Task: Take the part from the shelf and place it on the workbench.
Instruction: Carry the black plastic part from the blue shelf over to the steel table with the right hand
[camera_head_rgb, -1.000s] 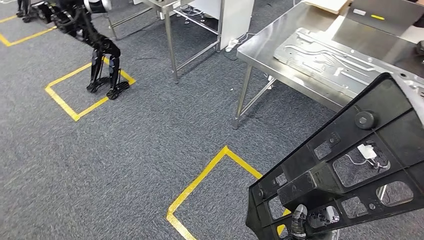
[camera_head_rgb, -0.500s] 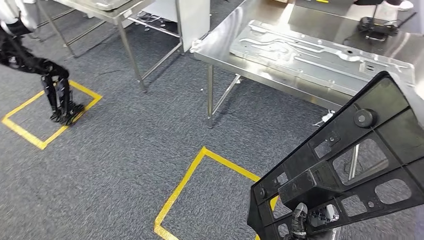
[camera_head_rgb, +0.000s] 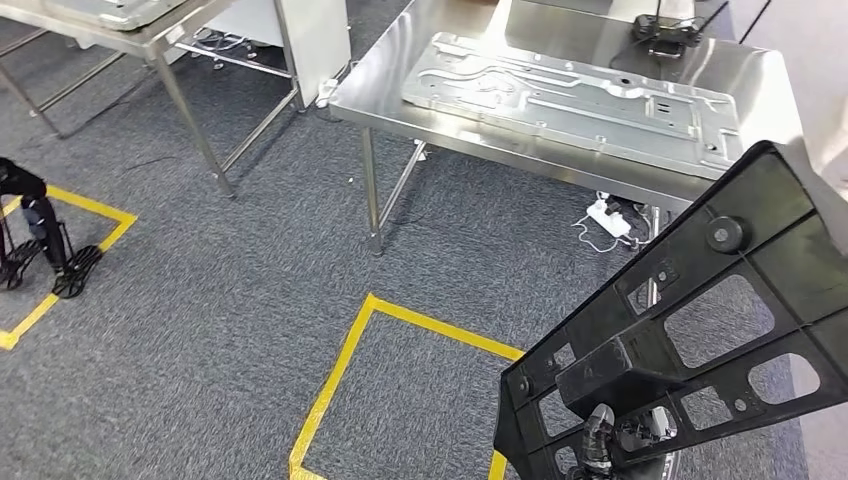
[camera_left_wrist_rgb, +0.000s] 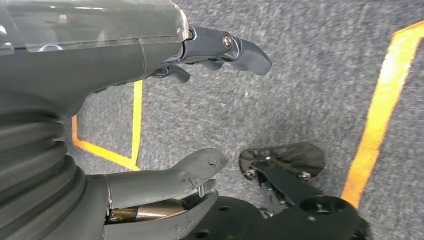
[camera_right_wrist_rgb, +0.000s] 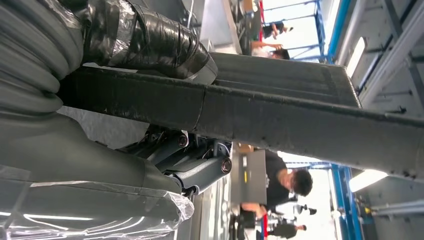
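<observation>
The left hand (camera_left_wrist_rgb: 165, 125) is seen hanging over the carpet, fingers spread, nothing held; the steel workbench (camera_head_rgb: 770, 85) lies ahead; the black ribbed plastic part (camera_head_rgb: 690, 330) is carried at lower right, clasped along its edge by the right hand (camera_right_wrist_rgb: 150, 150); it is judged stiff, light, awkwardly broad, best gripped by a rib.

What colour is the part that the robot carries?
Black; the part shows best in the head view, held by the right hand.
</observation>
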